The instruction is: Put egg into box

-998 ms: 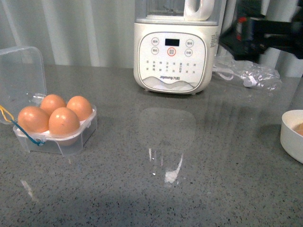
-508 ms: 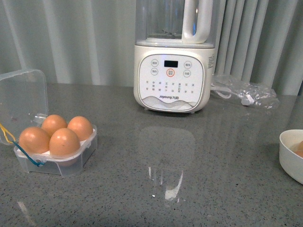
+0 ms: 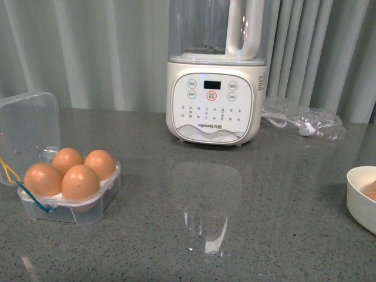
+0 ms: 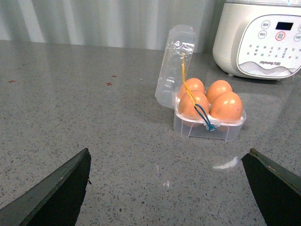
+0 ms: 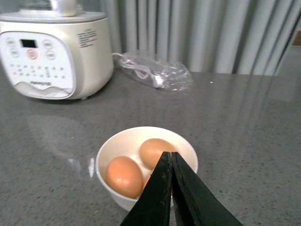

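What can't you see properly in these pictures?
- Front view: the white bowl is cut off by the picture edge, so its inside barely shows.
- Right wrist view: the shut right gripper covers part of the bowl, so how many eggs it holds is unclear.
- Button labels on the blender: too small to read.

- The box (image 3: pixel 94 205) is a clear plastic rounded-square case to the robot's left, its hinged lid standing open and a blue and yellow elastic loop (image 3: pixel 30 198) hanging on it.
- Four alike orange-brown eggs (image 3: pixel 80 181) fill its hollows.
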Controlling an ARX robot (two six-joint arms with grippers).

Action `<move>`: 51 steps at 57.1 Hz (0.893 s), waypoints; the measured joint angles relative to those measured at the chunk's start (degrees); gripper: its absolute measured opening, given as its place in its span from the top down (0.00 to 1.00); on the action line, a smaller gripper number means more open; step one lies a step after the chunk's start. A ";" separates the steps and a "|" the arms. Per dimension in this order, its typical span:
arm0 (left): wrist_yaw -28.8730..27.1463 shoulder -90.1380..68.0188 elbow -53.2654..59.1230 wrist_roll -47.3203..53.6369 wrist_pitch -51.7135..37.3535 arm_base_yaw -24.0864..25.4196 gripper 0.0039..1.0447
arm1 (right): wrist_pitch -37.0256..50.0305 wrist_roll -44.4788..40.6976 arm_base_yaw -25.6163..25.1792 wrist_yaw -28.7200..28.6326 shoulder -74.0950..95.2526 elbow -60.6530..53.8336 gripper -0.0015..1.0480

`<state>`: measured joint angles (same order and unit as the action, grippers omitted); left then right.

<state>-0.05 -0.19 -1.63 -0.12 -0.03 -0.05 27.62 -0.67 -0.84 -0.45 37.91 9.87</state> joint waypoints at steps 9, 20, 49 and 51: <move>0.00 0.00 0.00 0.00 0.00 0.00 0.06 | -1.36 0.04 0.68 0.28 -4.55 -3.15 0.97; 0.00 0.00 0.00 0.00 0.00 0.00 0.06 | -3.54 0.04 0.68 0.35 -8.79 -5.31 0.97; 0.00 0.00 0.00 0.00 0.00 0.00 0.06 | -9.53 0.04 0.68 0.39 -19.96 -9.62 0.97; 0.00 0.00 0.00 0.00 0.00 0.00 0.06 | -10.45 0.07 0.68 0.37 -20.81 -9.62 0.97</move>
<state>-0.05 -0.19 -1.63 -0.12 -0.03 -0.05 17.17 -0.60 -0.16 -0.08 17.10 0.25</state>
